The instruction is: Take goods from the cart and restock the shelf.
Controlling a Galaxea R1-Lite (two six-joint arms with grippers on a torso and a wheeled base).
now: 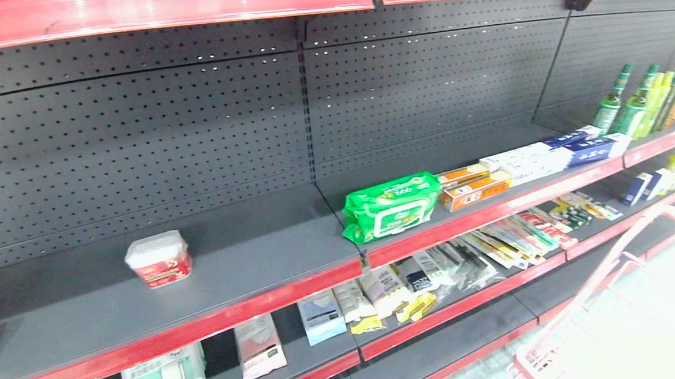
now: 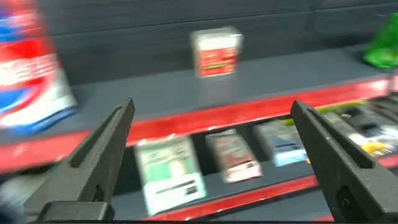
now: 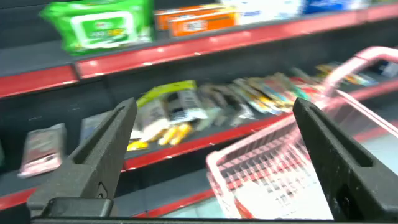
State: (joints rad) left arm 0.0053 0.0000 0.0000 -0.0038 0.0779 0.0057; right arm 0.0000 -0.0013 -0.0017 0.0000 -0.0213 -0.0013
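The cart, a pink wire basket, is seen at about 4 o'clock in the head view, low beside the shelving. In the right wrist view it lies beyond the right hand, whose fingers are spread wide and hold nothing. Something white appears to lie inside the cart, but what it is cannot be told.

The step is judged to be the fetching of an item from the cart. It would be done best if the right hand were brought down inside the wire rim, not across it. The fingers should be kept apart until one item is straddled, and only then closed.

The shelf has a bare grey stretch at about 7 o'clock, between a white-and-red tub and a green soft pack. This gap is judged the natural place for new stock.

The left hand is likewise spread and empty, and is held facing the tub.

Printed labels are carried by the tub, the green pack, the orange boxes at 3 o'clock and the blue-and-white boxes beyond them. No writing can be made out surely.
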